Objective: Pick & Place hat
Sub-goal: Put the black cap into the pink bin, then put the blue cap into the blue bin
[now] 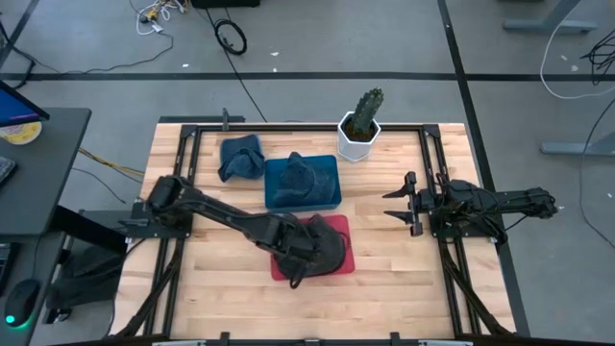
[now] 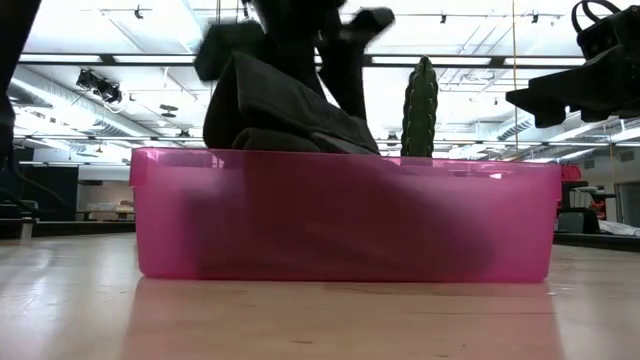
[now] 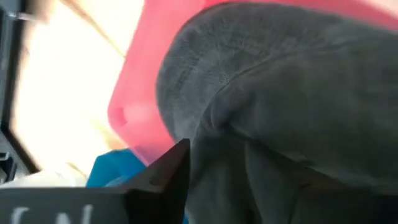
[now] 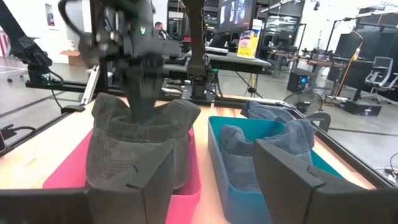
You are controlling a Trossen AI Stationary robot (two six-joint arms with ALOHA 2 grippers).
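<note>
Overhanging pink bin (image 1: 338,261) rim, seemingly: hat (image 1: 325,242)

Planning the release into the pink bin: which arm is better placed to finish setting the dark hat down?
Left. The left gripper is over the pink bin with the dark hat; the right gripper waits open beside it.

1. Cactus (image 1: 365,112) upright in white pot (image 1: 356,139), at far edge of wooden counter (image 1: 404,259).
2. Black cables (image 1: 229,37) and white cable bundle (image 1: 159,12) on grey floor beyond counter.
3. Dark side desk (image 1: 38,168) just left of counter; round yellowish object (image 1: 21,132) on it, possibly a tub of wipes.
4. Office chair (image 4: 380,78) in room background.
</note>
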